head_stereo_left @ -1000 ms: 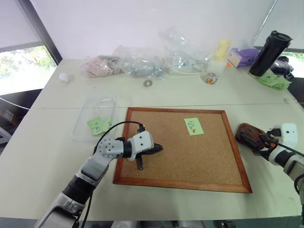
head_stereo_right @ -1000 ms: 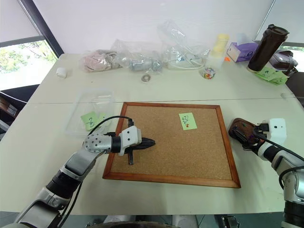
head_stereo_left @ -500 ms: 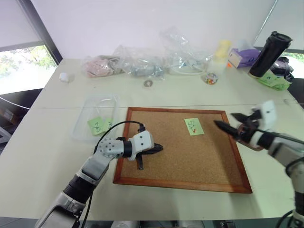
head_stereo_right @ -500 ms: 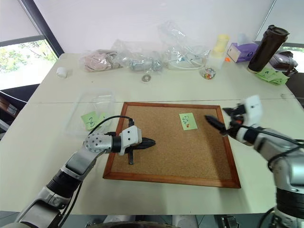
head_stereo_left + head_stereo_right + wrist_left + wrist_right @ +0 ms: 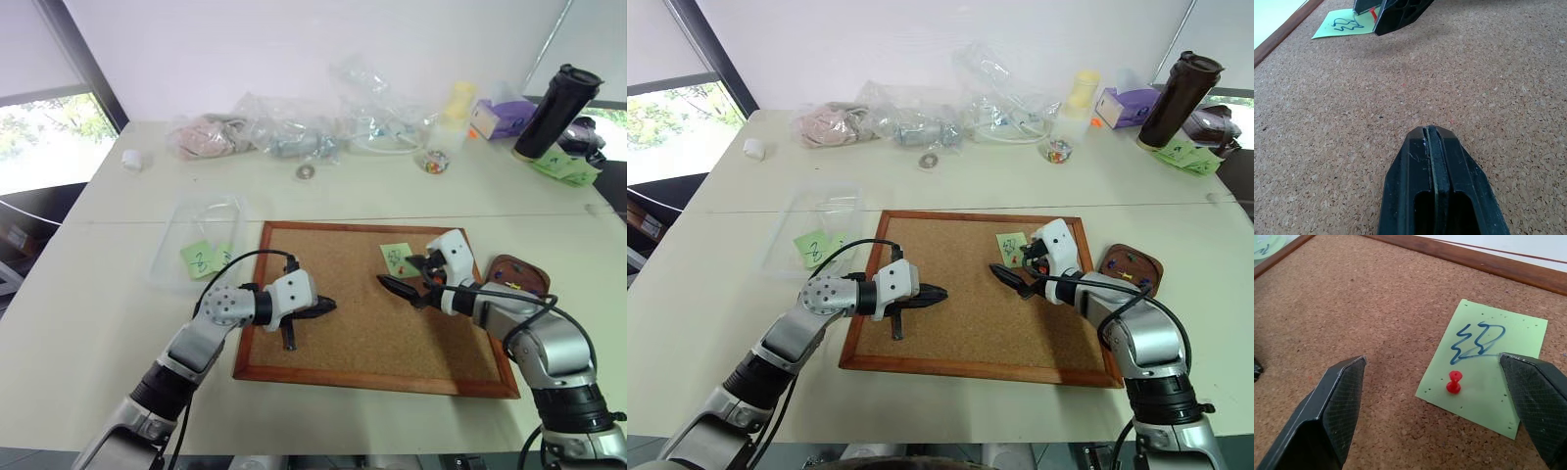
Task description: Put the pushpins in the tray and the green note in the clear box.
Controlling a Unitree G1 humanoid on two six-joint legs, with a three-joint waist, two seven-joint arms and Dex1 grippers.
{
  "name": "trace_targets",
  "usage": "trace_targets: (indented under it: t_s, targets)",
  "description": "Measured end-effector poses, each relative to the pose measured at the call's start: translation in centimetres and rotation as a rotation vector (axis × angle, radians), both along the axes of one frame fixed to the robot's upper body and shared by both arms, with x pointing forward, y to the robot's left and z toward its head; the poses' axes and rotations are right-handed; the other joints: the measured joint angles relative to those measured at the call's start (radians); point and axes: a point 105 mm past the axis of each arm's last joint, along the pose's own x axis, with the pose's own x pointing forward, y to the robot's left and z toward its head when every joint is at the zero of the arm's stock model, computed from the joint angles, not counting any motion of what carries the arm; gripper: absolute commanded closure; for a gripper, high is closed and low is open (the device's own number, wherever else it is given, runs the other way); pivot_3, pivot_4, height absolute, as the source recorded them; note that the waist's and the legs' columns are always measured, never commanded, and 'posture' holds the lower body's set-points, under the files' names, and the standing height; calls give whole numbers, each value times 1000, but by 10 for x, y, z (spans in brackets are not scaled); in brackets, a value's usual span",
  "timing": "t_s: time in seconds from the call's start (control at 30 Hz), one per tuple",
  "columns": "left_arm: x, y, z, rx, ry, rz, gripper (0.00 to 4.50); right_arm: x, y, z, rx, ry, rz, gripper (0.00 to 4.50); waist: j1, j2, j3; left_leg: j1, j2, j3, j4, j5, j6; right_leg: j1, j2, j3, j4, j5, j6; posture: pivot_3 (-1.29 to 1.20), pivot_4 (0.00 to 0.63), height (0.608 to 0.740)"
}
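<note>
**Right claw lines up on the last red pin**

The green note (image 5: 1484,366) lies on the corkboard (image 5: 323,367), held down by one red pushpin (image 5: 1453,382), so the pin likely goes first. The right claw (image 5: 1442,416) hangs over it, jaws spread wide and empty. The left claw (image 5: 318,305) rests shut, holding nothing, mid-board. Beside the board, the tray (image 5: 1136,272) holds pins; the clear box (image 5: 201,235) holds notes.

2 grey-and-white arms, each tipped with 2 black fingers

The left gripper (image 5: 319,307) has a white housing behind a round grey perforated joint, with a black cable looping over the silver forearm. The right gripper (image 5: 404,278) has a white block and black cabling along a glossy silver forearm. Its finger pads (image 5: 1339,396) look cross-hatched; the left's perhaps smooth and scuffed.
</note>
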Motion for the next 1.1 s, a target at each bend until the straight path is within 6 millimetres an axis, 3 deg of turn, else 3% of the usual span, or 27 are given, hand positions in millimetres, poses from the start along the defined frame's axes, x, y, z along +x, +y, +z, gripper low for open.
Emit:
trace_targets:
  t_s: [0.1, 0.2, 0.43, 0.97, 1.03, 1.1]
  targets:
    - [0, 0, 0, 0, 0, 1, 4500, -1, 0, -1, -4, -1, 2, 57, 0, 0, 0, 0, 0, 0, 0, 0, 0, 0, 0, 0, 0, 0, 0, 0, 150, 740]
    - [0, 0, 0, 0, 0, 1, 4500, -2, -1, -3, -5, -5, -1, 927, 0, 0, 0, 0, 0, 0, 0, 0, 0, 0, 0, 0, 0, 0, 0, 0, 150, 740]
    - [0, 0, 0, 2, 0, 0, 4500, -4, -10, -8, -27, -13, -36, 4474, 0, 0, 0, 0, 0, 0, 0, 0, 0, 0, 0, 0, 0, 0, 0, 0, 150, 740]
    - [-1, -1, 1, 3, -2, -9, 4500, -6, -12, -4, 2, 9, -57, 4474, 1, 0, 0, -1, 0, 0, 0, 0, 0, -1, 0, 0, 0, 0, 0, 0, 150, 740]
    - [-1, -1, 1, 4, -1, -12, 4500, -7, -12, 1, 13, 5, -58, 4474, 1, 0, 0, -2, 0, 0, 0, 0, 0, -3, 0, 0, 0, 0, 0, 0, 150, 740]
    - [-1, 0, 1, 6, 0, -12, 4500, -9, -5, 18, 35, -47, -21, 4474, 0, 1, 0, -2, 0, 0, 0, 0, 0, -3, 0, 0, 0, 0, 0, 0, 150, 740]
